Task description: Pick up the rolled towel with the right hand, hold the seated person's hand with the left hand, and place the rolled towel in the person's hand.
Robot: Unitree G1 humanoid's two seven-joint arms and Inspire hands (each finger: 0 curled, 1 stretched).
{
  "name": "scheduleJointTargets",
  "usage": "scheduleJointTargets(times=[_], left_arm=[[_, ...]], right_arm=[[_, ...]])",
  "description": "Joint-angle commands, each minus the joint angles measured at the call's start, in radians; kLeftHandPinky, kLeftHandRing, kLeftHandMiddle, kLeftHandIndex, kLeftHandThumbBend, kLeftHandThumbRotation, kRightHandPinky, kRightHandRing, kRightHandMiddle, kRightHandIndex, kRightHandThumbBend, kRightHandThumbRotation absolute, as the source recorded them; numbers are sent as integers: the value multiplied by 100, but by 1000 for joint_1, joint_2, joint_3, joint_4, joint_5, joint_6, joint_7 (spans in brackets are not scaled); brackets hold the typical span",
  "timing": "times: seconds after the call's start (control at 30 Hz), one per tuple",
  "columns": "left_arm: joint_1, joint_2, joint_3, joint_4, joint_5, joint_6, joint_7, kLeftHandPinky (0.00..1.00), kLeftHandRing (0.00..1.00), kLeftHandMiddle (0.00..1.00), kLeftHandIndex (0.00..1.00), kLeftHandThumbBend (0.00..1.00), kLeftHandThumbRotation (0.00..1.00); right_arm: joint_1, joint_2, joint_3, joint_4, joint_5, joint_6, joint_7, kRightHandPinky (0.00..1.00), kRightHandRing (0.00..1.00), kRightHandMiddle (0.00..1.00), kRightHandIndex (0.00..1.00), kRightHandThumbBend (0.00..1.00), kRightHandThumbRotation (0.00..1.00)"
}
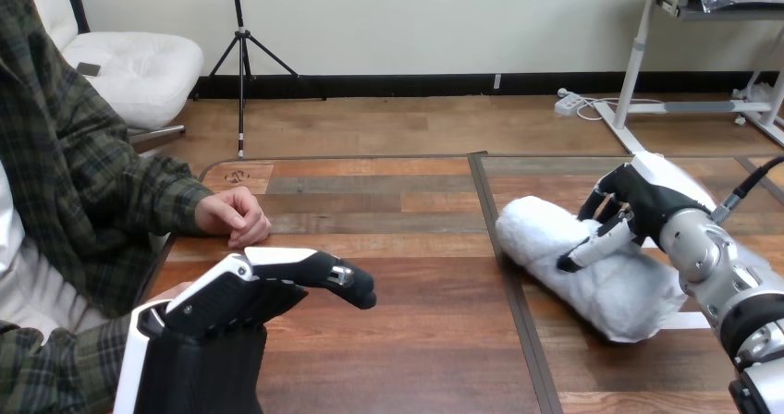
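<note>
The rolled towel lay on the bench at about four o'clock. The right hand sat over its middle, fingers curled round it and thumb on the near side. A clean lift probably called for a firm, even squeeze first. The left hand, fingers bent, hovered at seven o'clock, apart from the person's hand at nine.

Left hand bent — right hand curled

bare table between person's hand, towel
</note>
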Motion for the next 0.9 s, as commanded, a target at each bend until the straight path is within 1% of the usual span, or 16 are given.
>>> scheduleJointTargets(times=[0.0,0.03,0.13,0.23,0.33,0.43,0.53,0.63,0.7,0.87], left_arm=[[-36,-32,1,-33,6,-9,12,53,55,60,59,83,67],[-36,-33,1,-33,7,-8,13,53,55,60,59,83,67],[-46,-25,-2,-29,4,-9,8,53,55,60,59,82,67],[-44,-18,-7,-38,-4,10,8,53,55,60,59,82,66],[-53,-30,-1,-22,7,-6,11,53,55,60,59,83,66],[-68,-32,7,-4,17,-32,6,53,54,59,59,83,66],[-64,-25,-3,-7,3,-17,5,52,54,59,59,83,66],[-67,-15,2,-4,9,-14,0,53,54,60,60,84,67],[-66,-19,0,-7,5,-6,3,53,54,60,60,85,67],[-70,-22,0,1,3,-7,2,53,53,59,59,86,66]], right_arm=[[11,22,-16,-20,20,-38,21,39,41,46,44,92,0],[11,22,-15,-20,19,-41,21,39,41,46,44,92,0],[16,21,-34,-23,43,-63,30,38,41,46,44,92,0],[18,16,-24,-26,37,-79,33,38,41,46,44,91,0],[22,14,-37,-30,54,-98,43,39,42,45,43,91,0],[26,11,-42,-34,59,-121,45,41,42,45,43,91,0],[28,7,-49,-38,65,-144,60,42,43,45,43,90,0],[30,5,-55,-42,72,-160,62,41,43,44,43,90,0],[33,2,-59,-46,79,-181,65,41,43,44,42,90,0],[35,-3,-65,-54,90,-208,72,41,43,44,42,90,0]])
